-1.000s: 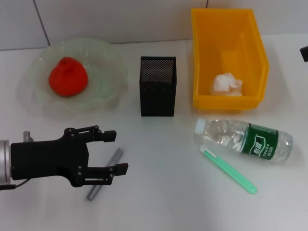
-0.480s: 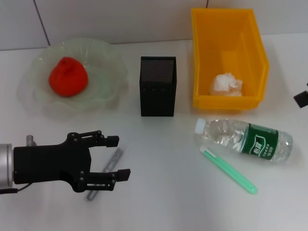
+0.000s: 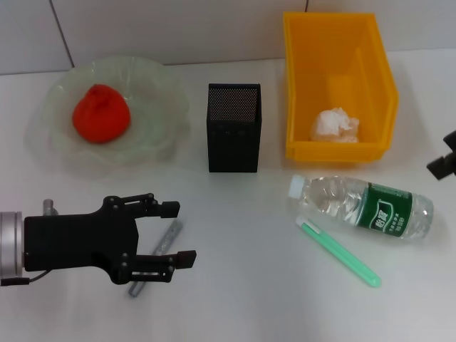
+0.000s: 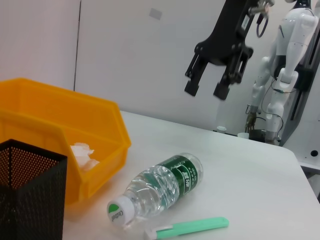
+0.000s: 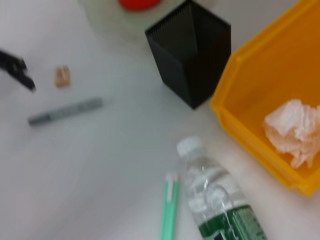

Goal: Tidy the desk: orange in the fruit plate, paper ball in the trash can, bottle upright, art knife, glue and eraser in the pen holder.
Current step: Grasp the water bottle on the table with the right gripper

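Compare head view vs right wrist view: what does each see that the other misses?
Head only: the fruit plate in full, the left hand open over the grey art knife, the right hand at the edge. Right wrist only: a small tan eraser. Both: pen holder, yellow bin with paper ball, lying bottle, green stick, orange.

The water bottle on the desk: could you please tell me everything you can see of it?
The water bottle is clear, ribbed plastic with a white cap and a green label with white print. It lies on its side on the white desk, not yet upright, its cap pointing toward the black mesh pen holder. It sits just in front of the yellow bin, apparently not touching it. A green pen-shaped tool lies beside it on the near side, close to its cap end; contact cannot be told. No gripper touches it.
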You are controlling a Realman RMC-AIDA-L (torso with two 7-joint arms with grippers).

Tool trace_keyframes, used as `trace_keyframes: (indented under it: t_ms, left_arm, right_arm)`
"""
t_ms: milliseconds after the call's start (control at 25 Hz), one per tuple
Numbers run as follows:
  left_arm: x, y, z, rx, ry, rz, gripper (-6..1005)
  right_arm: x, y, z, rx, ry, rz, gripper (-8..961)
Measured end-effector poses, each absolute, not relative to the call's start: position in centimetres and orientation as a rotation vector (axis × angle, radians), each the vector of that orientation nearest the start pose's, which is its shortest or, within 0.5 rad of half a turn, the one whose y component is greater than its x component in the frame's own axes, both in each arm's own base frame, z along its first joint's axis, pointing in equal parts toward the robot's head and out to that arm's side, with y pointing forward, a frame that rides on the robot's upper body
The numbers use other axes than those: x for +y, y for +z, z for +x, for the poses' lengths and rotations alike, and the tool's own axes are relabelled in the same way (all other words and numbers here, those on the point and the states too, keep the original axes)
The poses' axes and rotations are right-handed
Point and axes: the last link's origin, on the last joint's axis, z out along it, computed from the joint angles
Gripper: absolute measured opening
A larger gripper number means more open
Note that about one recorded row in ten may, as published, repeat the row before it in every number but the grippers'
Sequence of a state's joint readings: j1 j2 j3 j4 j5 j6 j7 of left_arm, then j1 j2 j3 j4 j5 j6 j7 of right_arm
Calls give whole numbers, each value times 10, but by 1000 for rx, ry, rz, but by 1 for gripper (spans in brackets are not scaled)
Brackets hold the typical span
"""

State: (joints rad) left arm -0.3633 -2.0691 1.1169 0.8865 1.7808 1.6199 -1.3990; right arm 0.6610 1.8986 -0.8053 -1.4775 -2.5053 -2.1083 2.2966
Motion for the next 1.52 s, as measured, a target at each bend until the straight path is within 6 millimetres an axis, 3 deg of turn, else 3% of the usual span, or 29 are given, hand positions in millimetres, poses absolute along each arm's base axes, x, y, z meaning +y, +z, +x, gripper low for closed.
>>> trace_keyframes:
  t_ms: [280,640,960,1520]
  left_arm:
    - [292,-12,-236,-368,-677,-2960,798]
    - [294,-12,-234,-361,-679,-2965,797]
    - [292,-14,-235,-376,-687,-2973,796]
    - [292,-16,-234,-375,-680,-2979,795]
  right_arm:
    - [337,139,201,800,-535,-2665,720]
    - [343,118,203,566,-615,-2727,719]
    - [350,94,212,556,-670,-2794,718]
    - [358,81,218,569,-680,-2807,724]
